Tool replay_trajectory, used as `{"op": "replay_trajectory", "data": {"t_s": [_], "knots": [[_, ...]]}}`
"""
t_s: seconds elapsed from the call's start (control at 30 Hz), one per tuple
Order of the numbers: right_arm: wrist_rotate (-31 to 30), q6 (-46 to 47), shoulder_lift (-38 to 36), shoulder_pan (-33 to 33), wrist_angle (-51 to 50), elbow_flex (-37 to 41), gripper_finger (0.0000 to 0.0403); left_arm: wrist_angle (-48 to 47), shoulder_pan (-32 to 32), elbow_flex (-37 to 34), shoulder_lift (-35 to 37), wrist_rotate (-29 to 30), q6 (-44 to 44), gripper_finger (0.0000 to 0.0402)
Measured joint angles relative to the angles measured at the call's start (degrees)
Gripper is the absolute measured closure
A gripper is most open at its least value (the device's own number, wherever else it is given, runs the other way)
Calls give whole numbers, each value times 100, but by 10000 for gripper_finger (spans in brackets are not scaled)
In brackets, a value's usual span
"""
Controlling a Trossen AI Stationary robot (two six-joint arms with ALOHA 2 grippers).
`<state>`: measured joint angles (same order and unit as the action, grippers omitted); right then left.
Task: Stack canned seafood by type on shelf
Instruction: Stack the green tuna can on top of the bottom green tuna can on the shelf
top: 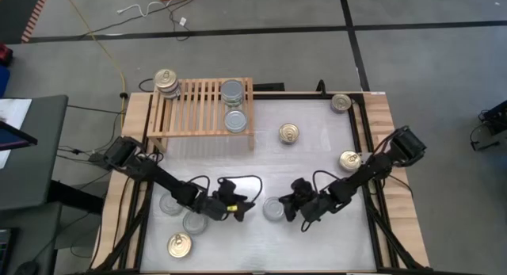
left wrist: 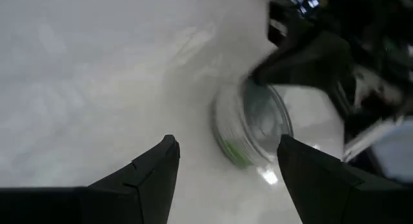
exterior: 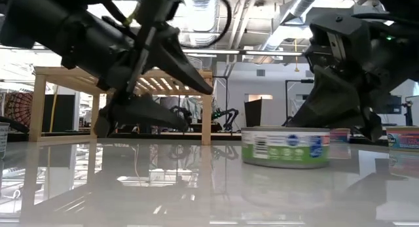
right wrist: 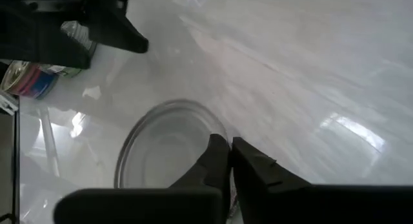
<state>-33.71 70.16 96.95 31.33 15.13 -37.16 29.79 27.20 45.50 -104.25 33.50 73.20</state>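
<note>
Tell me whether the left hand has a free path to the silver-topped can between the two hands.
Probably yes: the left hand is open facing the can, but the shut right hand crowds its far side.

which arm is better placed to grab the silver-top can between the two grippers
Probably left. The left gripper has its jaws open, facing the silver-top can. The right gripper sits at the can's rim with jaws nearly shut, so it must reopen first.

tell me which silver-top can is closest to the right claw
The short round silver-topped metal tin at the table's front centre, lying between the two claws. The right claw, shut, sits right beside its rim; the other silver-topped tins lie by the left arm or on the wooden shelf.
</note>
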Motion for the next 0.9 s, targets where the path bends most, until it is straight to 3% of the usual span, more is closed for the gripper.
{"op": "replay_trajectory", "data": {"t_s": [0.2, 0.33, 0.57, 0.73, 0.9], "knots": [[64, -13, 193, -46, 104, -43, 380, -7, -163, 220, -360, -607, 973, 150], [52, -14, 223, -46, 65, -46, 382, 170, -173, 586, -697, -816, 1048, 150], [-188, 427, 229, -80, -591, 10, 383, 86, -173, 889, -762, -827, 852, 150], [-240, 496, 214, -61, -422, -16, 383, -152, -196, 905, -758, -850, 1431, 150], [-321, 331, 212, -57, -264, -18, 384, 77, -221, 903, -758, -613, 1349, 150]]}}
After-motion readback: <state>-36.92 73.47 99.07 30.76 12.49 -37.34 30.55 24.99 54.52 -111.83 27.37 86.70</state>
